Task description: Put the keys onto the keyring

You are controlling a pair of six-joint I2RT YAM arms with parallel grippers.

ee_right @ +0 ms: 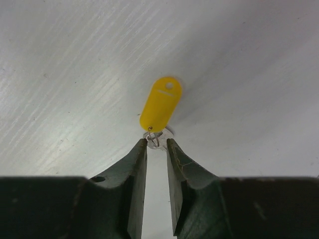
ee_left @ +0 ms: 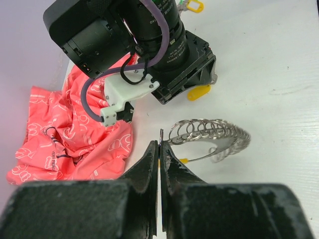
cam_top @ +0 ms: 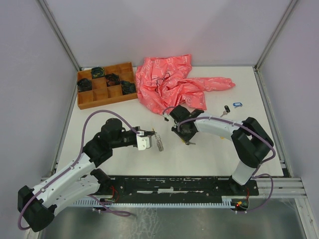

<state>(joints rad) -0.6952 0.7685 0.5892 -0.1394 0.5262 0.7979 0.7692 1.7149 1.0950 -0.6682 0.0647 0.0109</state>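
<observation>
The keyring sits right at the tips of the left gripper. Its fingers are pressed together on one wire end, and the silvery coil curves away ahead and to the gripper's right, well above the table.

The left arm rises from its base at the near left corner and bends at a raised elbow. Its forearm reaches toward the middle of the table, with the wrist about level.

The yellow-tagged key lies straight ahead of the right gripper. Its small ring is between the two fingertips, which stand a narrow gap apart. Whether they actually pinch it cannot be told.

The right arm climbs from its base and folds at an elbow near the table's right edge. The forearm runs inward so that the gripper tips down at the tabletop, close opposite the left one, with the keyring between the two.

Beyond the right gripper, past its forearm, lie a black-tagged key and a blue-tagged key, near each other and well apart from the keyring. A crumpled pink cloth lies just beyond both grippers. A wooden tray of compartments sits farther off, beyond the left elbow at the far left.

Bare tabletop lies between the grippers and the arms' base rail, and more to the right of the cloth. Upright frame posts stand at the far corners.
</observation>
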